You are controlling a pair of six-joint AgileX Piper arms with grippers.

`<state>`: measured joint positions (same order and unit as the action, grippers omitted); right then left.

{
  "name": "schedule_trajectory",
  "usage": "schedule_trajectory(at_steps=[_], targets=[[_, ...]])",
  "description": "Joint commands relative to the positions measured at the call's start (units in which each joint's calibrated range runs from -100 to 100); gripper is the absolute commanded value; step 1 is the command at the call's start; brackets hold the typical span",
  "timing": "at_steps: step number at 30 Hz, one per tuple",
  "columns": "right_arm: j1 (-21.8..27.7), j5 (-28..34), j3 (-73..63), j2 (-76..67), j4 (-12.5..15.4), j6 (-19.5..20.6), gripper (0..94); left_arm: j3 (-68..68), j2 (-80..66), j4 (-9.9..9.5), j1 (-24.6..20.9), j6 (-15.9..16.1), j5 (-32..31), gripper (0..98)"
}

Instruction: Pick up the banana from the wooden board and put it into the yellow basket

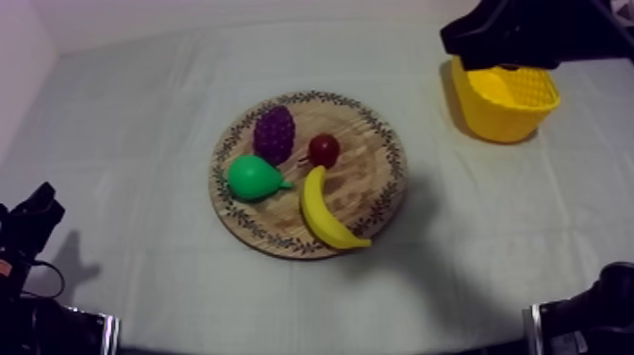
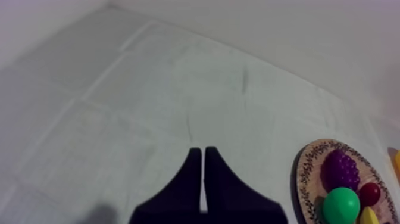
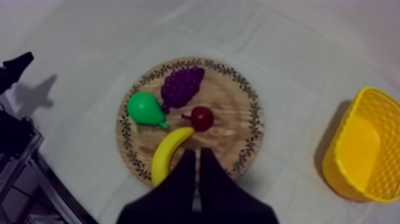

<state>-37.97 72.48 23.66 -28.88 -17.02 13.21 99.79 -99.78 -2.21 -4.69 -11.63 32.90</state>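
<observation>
Top view is looking down at a slant on a table under a grey-white cloth [image 1: 132,104]. At the far left, my left arm [image 1: 28,227] is sitting low at the table's edge, well apart from the fruit. In the left wrist view the left gripper [image 2: 199,152] is hanging over bare cloth, its two black fingers lying together as a narrow wedge and gripping nothing.

To the right, a round wooden board [image 1: 373,179] with a patterned rim is lying in the middle of the table, with four toy fruits resting on it. A green pear [image 1: 252,177] is lying at the board's left side, its narrow end pointing toward the banana [image 1: 325,212]. A purple bunch of grapes [image 1: 275,132] is sitting just behind the pear, touching it or nearly so. A small red fruit [image 1: 324,148] is sitting just right of the grapes. The banana is lying curved on the board's near right part, one end just beside the small red fruit, the other reaching the patterned rim.

Further right, a yellow basket [image 1: 500,109] is standing on the cloth, well apart from the board. My right arm [image 1: 528,33] is hanging above it, covering part of its rim. In the right wrist view the right gripper [image 3: 196,154] is pointing toward the board beside the banana, fingers pressed together and carrying nothing; its height is hard to judge.
</observation>
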Motion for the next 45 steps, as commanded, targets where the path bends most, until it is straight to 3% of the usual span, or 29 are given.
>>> schedule_trajectory(at_steps=[1, 8, 18, 36, 45], targets=[[-1.1, 1.0, -0.2, 1.7, -0.5, 1.6, 0.3, 0.0, 0.0, 0.03, 0.0, 0.0, 0.0, 0.1], [-5.3, 6.2, -3.1, 7.3, -2.3, 4.9, 0.3, 0.0, 0.0, 0.03, 0.0, 0.0, 0.0, 0.1], [-9.5, 14.6, -10.8, 13.0, -2.7, 6.1, 0.3, 0.0, 0.0, 0.03, 0.0, 0.0, 0.0, 0.1], [-8.2, 17.3, -15.3, 23.5, -1.8, 9.7, 0.3, 0.0, 0.0, 0.03, 0.0, 0.0, 0.0, 0.1], [-8.6, 23.5, -19.1, 26.4, -0.7, 12.0, 4.2, 0.0, 0.0, 0.03, 0.0, 0.0, 0.0, 0.1]])
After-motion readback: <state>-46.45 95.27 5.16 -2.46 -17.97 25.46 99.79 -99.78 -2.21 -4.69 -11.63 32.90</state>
